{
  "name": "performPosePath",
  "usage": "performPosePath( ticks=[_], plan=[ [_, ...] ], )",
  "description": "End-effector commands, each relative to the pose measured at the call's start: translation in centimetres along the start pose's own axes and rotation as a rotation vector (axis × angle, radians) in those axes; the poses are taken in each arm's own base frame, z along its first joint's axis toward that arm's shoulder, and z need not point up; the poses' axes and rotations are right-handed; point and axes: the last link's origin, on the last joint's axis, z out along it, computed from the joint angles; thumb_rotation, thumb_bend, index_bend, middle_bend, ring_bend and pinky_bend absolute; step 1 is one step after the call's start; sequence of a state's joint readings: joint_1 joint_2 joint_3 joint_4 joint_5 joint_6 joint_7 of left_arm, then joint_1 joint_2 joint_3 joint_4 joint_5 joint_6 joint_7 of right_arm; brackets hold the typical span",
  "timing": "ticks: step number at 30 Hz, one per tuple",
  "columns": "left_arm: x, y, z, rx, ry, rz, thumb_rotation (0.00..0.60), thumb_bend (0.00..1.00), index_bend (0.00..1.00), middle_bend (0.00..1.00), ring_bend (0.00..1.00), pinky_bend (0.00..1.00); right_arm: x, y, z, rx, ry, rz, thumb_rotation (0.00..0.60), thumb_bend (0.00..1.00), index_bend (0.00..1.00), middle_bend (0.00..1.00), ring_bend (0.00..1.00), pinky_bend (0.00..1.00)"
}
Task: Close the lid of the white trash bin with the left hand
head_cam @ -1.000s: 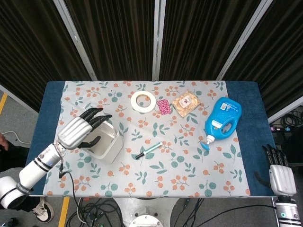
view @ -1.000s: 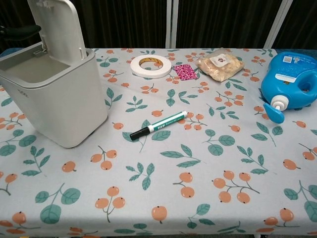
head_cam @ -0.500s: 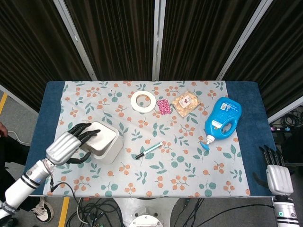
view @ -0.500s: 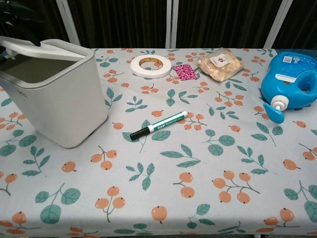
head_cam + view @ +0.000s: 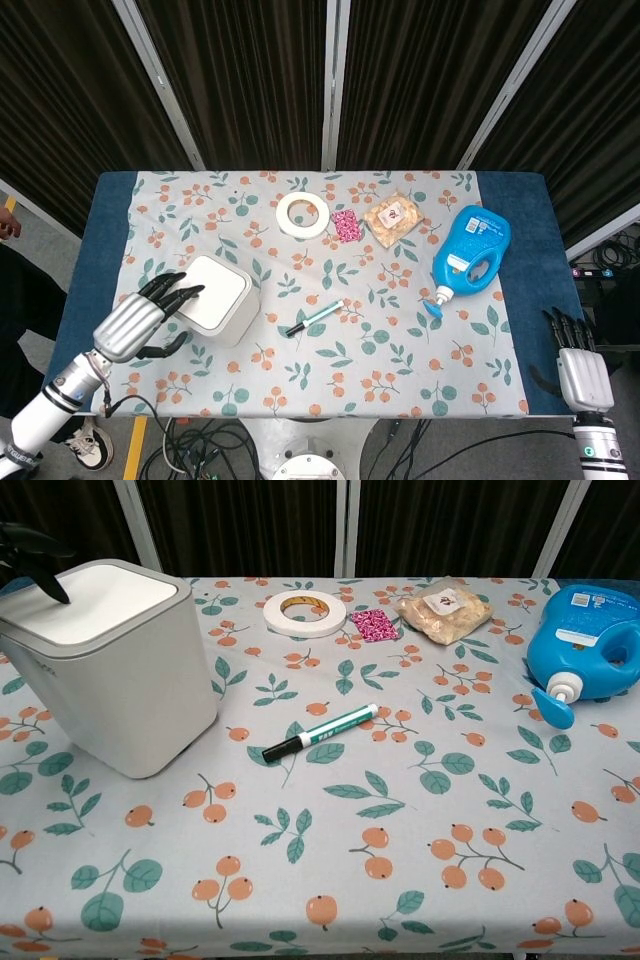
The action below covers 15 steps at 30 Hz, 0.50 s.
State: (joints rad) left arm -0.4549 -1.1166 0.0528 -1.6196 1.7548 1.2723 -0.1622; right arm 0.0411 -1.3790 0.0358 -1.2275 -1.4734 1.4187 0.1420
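The white trash bin (image 5: 218, 298) (image 5: 115, 670) stands at the table's left side with its lid (image 5: 100, 602) lying flat and closed on top. My left hand (image 5: 135, 322) hovers at the bin's left edge, fingers spread, dark fingertips (image 5: 32, 560) over the lid's left rim; whether they touch it I cannot tell. It holds nothing. My right hand (image 5: 573, 370) hangs off the table's right front corner, fingers straight and apart, empty.
A green marker (image 5: 315, 317) (image 5: 321, 731) lies right of the bin. Behind it are a tape roll (image 5: 303, 214), a pink packet (image 5: 346, 225) and a snack bag (image 5: 393, 218). A blue detergent bottle (image 5: 470, 252) lies at the right.
The lid swung from upright down to flat and closed. My left hand followed it down and drew back toward the bin's left front. The right hand shifted slightly left.
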Motion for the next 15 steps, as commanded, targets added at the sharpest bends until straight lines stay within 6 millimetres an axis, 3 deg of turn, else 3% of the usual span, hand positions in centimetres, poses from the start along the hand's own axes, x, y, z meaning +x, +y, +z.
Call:
performPosePath(
  ticks=[1,10,15],
  plan=[
    [-0.7,-0.1,-0.2,0.005,-0.002,-0.001,0.431,0.45,0.08,0.24,0.04,0.11,0.0,0.0,0.0,-0.001,0.000,0.001,0.600,0.18,0.00,0.00,0.00,0.00],
    [-2.4,-0.6,-0.4,0.027,-0.020,-0.007,0.428,0.44,0.08,0.24,0.04,0.11,0.1,0.2,-0.1,-0.004,0.001,0.005,0.600,0.18,0.00,0.00,0.00,0.00],
    [-0.8,-0.9,-0.6,0.035,0.071,0.007,0.431,0.44,0.08,0.23,0.04,0.11,0.2,0.1,0.0,-0.002,0.007,0.008,0.600,0.18,0.00,0.00,0.00,0.00]
  ],
)
